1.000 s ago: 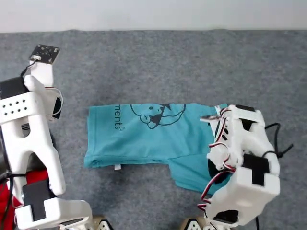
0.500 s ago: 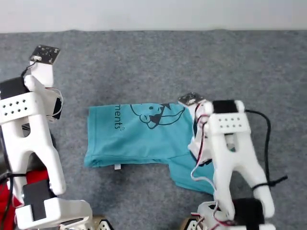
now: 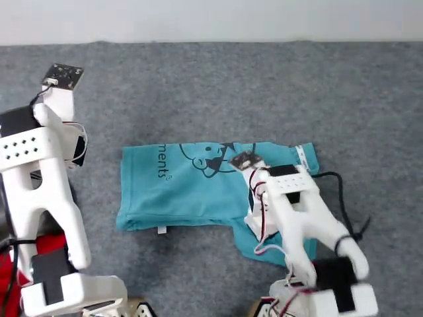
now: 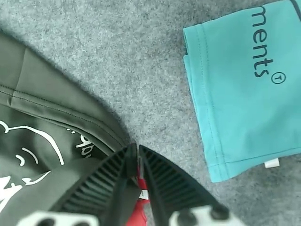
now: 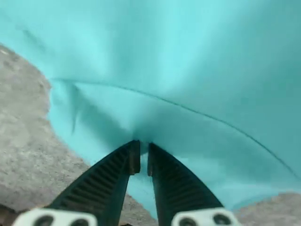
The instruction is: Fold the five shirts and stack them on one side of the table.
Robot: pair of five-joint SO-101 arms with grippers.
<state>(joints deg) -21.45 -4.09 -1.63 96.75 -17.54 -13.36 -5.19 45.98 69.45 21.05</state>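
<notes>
A teal shirt [image 3: 185, 191] with a dark animal print lies partly folded in the middle of the grey table [image 3: 198, 86]. Its lower right part sticks out toward the front edge. My right arm [image 3: 287, 191] stands over that part. My right gripper [image 5: 140, 154] is shut, and the teal fabric [image 5: 188, 70] puckers at its tips. My left arm [image 3: 39, 158] stands at the table's left side. My left gripper [image 4: 138, 157] is shut, with its tips at the edge of a dark green shirt [image 4: 33, 127], a short way from the teal shirt's [image 4: 244, 94] hem end.
A red shirt [image 3: 46, 246] lies at the front left under the left arm. Grey table surface runs free along the back and at the far right. A small white label [image 3: 162, 230] sticks out of the teal shirt's front fold.
My right arm has swung left from the shirt's right end to over its lower middle, uncovering the collar end. The left arm has kept still.
</notes>
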